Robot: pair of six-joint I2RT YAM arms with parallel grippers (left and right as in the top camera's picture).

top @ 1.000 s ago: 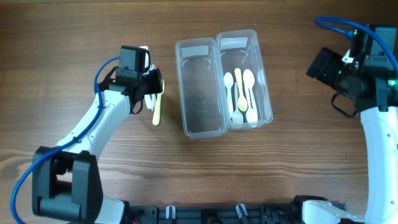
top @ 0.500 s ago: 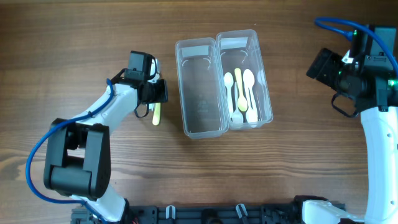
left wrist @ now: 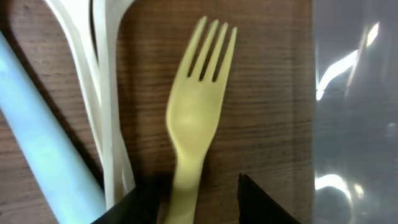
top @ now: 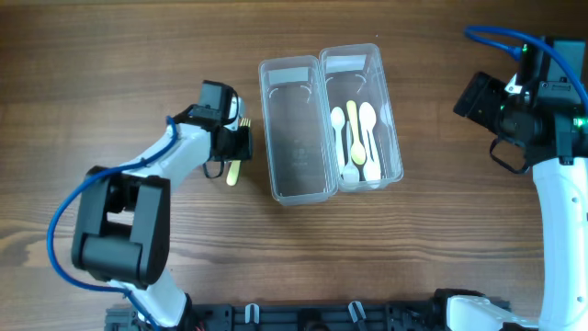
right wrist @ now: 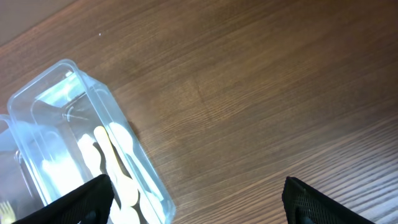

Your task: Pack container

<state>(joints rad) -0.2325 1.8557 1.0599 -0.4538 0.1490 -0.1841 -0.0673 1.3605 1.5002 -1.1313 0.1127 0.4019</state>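
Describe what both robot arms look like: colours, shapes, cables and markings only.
Left arm: white tubular links, black blocky joints, a looping blue cable. Right arm: the same white-and-black build, a short blue cable at top, a small green light. No markings legible.

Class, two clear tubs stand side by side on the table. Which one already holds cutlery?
The tub nearer the right arm: spoons lie in it, while its neighbour is empty.
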